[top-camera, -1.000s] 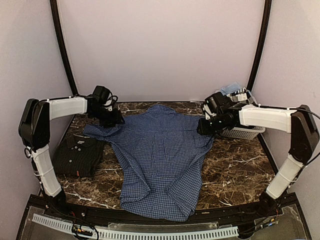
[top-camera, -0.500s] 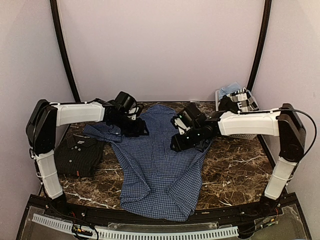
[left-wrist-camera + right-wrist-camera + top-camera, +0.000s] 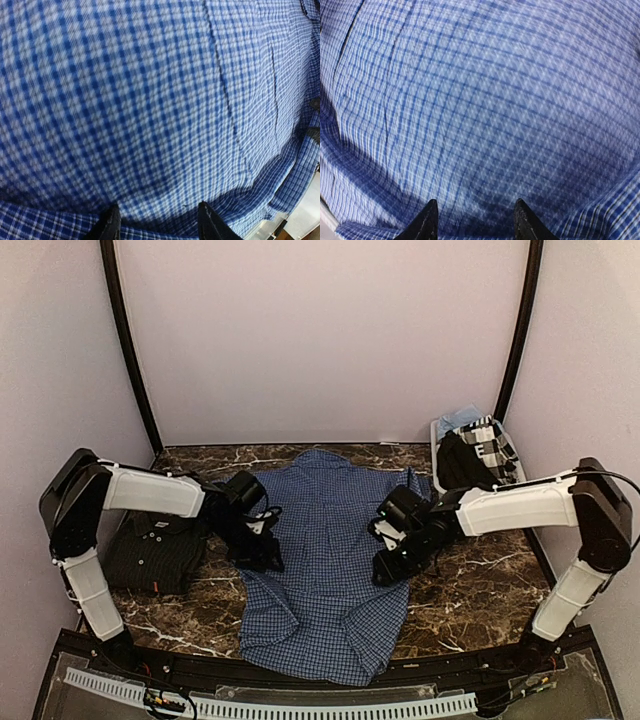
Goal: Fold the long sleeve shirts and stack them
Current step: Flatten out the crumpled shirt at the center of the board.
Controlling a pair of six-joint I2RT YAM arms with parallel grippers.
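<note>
Found blue checked shirt spread at centre of dark marble table, collar toward 12 o'clock. Noted near-black shirt lying folded at 9 o'clock. Recorded left gripper and right gripper low at the blue shirt's 9 and 3 o'clock edges, fingers apart, apparently gripping nothing. Judged thin woven cloth: light, limp, crease-prone, not slippery. Recommend pinching side edges or shoulder seams.

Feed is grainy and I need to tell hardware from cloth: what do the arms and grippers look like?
The left arm and right arm have white shell links, black joints. The left gripper and right gripper are black, with dark tapered fingertips. A thin black cable loops off the right arm.
</note>
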